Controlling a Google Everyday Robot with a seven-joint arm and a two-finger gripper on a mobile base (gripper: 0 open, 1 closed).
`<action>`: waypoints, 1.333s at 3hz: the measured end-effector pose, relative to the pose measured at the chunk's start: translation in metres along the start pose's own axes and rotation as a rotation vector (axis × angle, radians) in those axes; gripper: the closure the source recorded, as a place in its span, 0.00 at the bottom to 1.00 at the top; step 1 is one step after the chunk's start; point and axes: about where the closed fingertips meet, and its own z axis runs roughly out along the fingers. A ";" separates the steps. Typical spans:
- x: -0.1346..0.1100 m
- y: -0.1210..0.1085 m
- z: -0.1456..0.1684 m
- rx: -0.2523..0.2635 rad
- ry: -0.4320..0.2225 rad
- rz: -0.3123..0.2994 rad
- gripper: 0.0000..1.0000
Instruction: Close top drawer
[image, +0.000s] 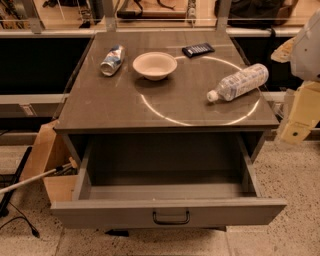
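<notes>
The top drawer (225, 212) is a wide grey drawer under the grey cabinet top (170, 107). It is pulled far out toward the camera, and its inside shows empty. Its flat front faces me at the bottom of the view, with a small dark loop handle (171, 217) at its centre. My gripper (299, 120) hangs as a pale yellow and white part of the arm at the right edge. It is beside the cabinet's right front corner, above and to the right of the drawer, and touches nothing.
On the cabinet top lie a tipped can (112, 60), a white bowl (155, 65), a dark packet (198, 49) and a plastic bottle (239, 82) on its side. A cardboard box (47, 160) with a white stick (27, 182) stands at the left. Cables lie on the floor there.
</notes>
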 end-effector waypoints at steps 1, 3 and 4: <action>0.001 0.001 -0.007 0.020 -0.006 -0.003 0.00; 0.018 0.025 -0.027 0.020 -0.069 -0.067 0.00; 0.025 0.040 -0.027 -0.018 -0.154 -0.164 0.00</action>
